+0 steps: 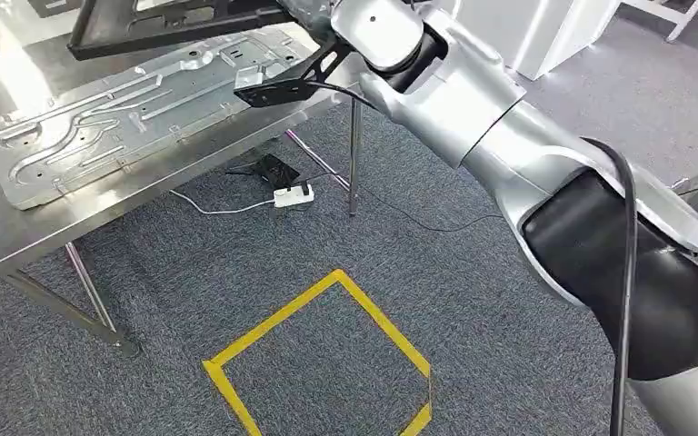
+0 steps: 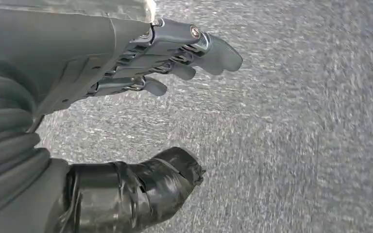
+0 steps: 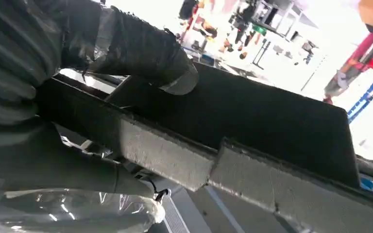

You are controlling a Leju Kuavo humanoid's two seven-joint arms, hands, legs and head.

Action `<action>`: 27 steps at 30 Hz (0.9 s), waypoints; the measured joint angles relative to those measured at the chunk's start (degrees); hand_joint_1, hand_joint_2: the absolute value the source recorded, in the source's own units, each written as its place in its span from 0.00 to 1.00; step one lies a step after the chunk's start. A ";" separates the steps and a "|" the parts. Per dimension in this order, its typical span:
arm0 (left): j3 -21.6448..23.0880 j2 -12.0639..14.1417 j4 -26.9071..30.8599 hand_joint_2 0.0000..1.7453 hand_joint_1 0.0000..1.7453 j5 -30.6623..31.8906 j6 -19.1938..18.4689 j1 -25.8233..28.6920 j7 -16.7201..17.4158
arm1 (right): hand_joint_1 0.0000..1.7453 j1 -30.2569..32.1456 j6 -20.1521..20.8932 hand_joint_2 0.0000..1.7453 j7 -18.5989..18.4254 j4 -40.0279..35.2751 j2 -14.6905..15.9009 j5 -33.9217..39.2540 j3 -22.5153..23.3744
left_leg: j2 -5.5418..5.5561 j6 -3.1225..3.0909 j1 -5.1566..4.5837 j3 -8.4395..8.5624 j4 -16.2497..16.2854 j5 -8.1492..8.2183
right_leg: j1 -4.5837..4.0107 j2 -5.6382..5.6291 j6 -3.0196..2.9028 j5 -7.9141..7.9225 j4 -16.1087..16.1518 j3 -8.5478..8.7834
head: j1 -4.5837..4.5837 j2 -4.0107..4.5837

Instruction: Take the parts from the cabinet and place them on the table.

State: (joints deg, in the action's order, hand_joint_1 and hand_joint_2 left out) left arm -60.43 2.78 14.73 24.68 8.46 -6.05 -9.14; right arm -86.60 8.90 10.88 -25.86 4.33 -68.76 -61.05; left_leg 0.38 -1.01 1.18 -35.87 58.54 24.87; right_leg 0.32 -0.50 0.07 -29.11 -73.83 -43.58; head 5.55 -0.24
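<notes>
Fingers (image 3: 141, 53) grip black part (image 3: 272, 131); left hand (image 2: 141, 63) open.

A grey speckled carpet floor (image 1: 436, 272) carries a square outline of yellow tape (image 1: 323, 359). Under the table's edge, a white power strip (image 1: 293, 194) lies beside a small flat black device (image 1: 271, 169), with thin cables trailing away across the carpet.

My left hand (image 2: 141, 97) empty, fingers (image 2: 175, 53) apart from thumb (image 2: 141, 187), over blurred grey carpet (image 2: 296, 145)
</notes>
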 joint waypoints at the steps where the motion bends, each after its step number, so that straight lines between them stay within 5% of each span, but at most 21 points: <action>1: -0.24 0.00 -0.04 1.00 0.00 -0.02 0.00 0.00 0.07 | 1.00 -0.07 0.00 1.00 0.00 0.00 0.00 0.00 0.00 | 0.11 0.15 0.05 0.05 0.15 0.11 | 0.12 0.00 -0.10 2.33 4.38 2.16 | 0.00 0.00; 2: -0.53 0.00 -0.09 1.00 0.00 -0.05 0.00 -0.02 0.28 | 1.00 -0.18 0.00 1.00 0.00 0.00 0.00 0.00 0.00 | 0.19 0.42 0.09 0.14 0.30 0.30 | 0.20 -0.01 -0.24 4.75 9.65 4.85 | 0.00 0.00; 4: -0.90 -0.02 -0.15 1.00 0.00 -0.04 0.04 -0.08 0.50 | 1.00 -0.35 -0.07 1.00 0.06 -0.09 -0.22 0.00 0.00 | 0.26 0.94 -0.26 -0.30 0.76 0.56 | -0.28 -0.05 -0.39 4.32 13.90 6.99 | -0.04 0.00; 7: -1.29 -0.11 -0.31 1.00 0.00 -0.05 0.11 -0.05 0.92 | 1.00 -0.32 -0.09 1.00 0.13 -0.07 -0.39 0.00 -0.02 | 0.29 1.94 0.22 -0.31 0.25 0.20 | -0.70 -0.15 -1.15 4.50 13.69 6.70 | -0.11 0.00; 9: -1.44 -0.17 -0.48 1.00 0.00 -0.04 0.11 -0.02 1.05 | 1.00 -0.40 -0.09 1.00 0.13 -0.09 -0.50 0.00 -0.02 | -0.03 2.44 0.37 -0.92 1.64 1.39 | -0.32 -0.01 -1.88 4.93 14.60 7.38 | -0.13 0.00; 12: -1.64 -0.13 -0.55 1.00 0.00 -0.02 0.15 -0.05 1.11 | 1.00 -0.45 -0.04 1.00 0.22 -0.07 -0.81 0.00 -0.02 | -0.09 2.79 0.35 -6.30 12.98 6.68 | -0.55 0.02 -2.59 4.76 14.58 7.47 | -0.35 0.00; 14: -2.08 -0.17 -0.70 1.00 0.00 -0.02 0.17 -0.05 1.31 | 1.00 -0.19 0.02 1.00 0.55 -0.07 -0.98 0.00 -0.02 | -0.10 2.83 0.35 -8.52 16.79 6.86 | -0.83 -0.09 -2.70 4.68 14.49 7.52 | -0.33 0.00; 15: -2.19 -0.15 -0.74 1.00 0.00 -0.02 0.19 -0.05 1.31 | 1.00 -0.15 0.04 1.00 0.63 -0.07 -1.01 0.00 -0.04 | -0.10 2.70 0.35 -7.70 14.76 5.19 | -0.94 -0.12 -2.78 4.57 14.41 7.56 | -0.33 0.00; 17: -2.30 -0.13 -0.74 1.00 0.00 -0.02 0.33 -0.07 1.31 | 1.00 -0.22 0.04 1.00 0.63 -0.09 -1.01 0.00 -0.04 | -0.11 2.25 0.20 -3.40 5.94 0.55 | -0.99 -0.14 -2.65 4.27 14.23 7.75 | -0.31 0.00; 18: -2.34 -0.13 -0.74 1.00 0.00 0.02 0.35 -0.10 1.31 | 1.00 -0.28 0.04 1.00 0.63 -0.09 -1.01 0.00 -0.04 | -0.17 1.87 -0.01 -1.38 1.40 -0.10 | -0.94 -0.12 -2.45 4.08 14.17 7.85 | -0.33 0.00; 22: -2.45 -0.09 -0.76 1.00 0.00 0.09 0.37 -0.14 1.31 | 1.00 -0.17 0.17 1.00 0.63 -0.07 -1.01 -0.02 -0.09 | -0.04 1.07 -0.85 -0.48 0.28 0.28 | -0.87 -0.16 -1.46 4.14 14.41 7.72 | -0.31 0.00; 24: -2.47 -0.15 -0.79 1.00 0.00 0.09 0.37 -0.16 1.31 | 1.00 -0.11 0.18 1.00 0.63 -0.07 -0.94 -0.04 -0.09 | -0.16 0.47 -0.29 0.53 -0.75 -0.05 | -0.86 -0.13 -0.79 3.19 13.48 7.49 | -0.26 0.00; 25: -2.49 -0.15 -0.79 1.00 0.00 0.09 0.35 -0.18 1.31 | 1.00 -0.20 0.18 1.00 0.61 -0.04 -0.92 -0.04 -0.09 | -0.15 0.25 -0.29 0.82 -0.93 0.04 | -0.85 -0.09 -0.57 2.06 11.26 6.52 | -0.03 0.00; 27: -2.51 -0.15 -0.79 1.00 0.00 0.15 0.35 -0.22 1.31 | 1.00 -0.12 0.20 1.00 0.63 -0.02 -0.90 -0.09 -0.11 | -0.22 -0.24 -0.33 1.21 -0.93 0.36 | -0.61 -0.07 -0.23 -1.18 2.38 1.69 | -0.09 0.00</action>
State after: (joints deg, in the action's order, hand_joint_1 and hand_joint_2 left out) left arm -62.95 2.62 13.94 24.83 8.81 -6.27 -7.82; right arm -86.72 9.09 11.52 -25.88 3.43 -68.85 -61.16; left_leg 0.16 -1.25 0.85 -34.66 57.61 25.23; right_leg -0.29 -0.57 -0.16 -30.29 -71.45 -41.89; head 5.46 -0.24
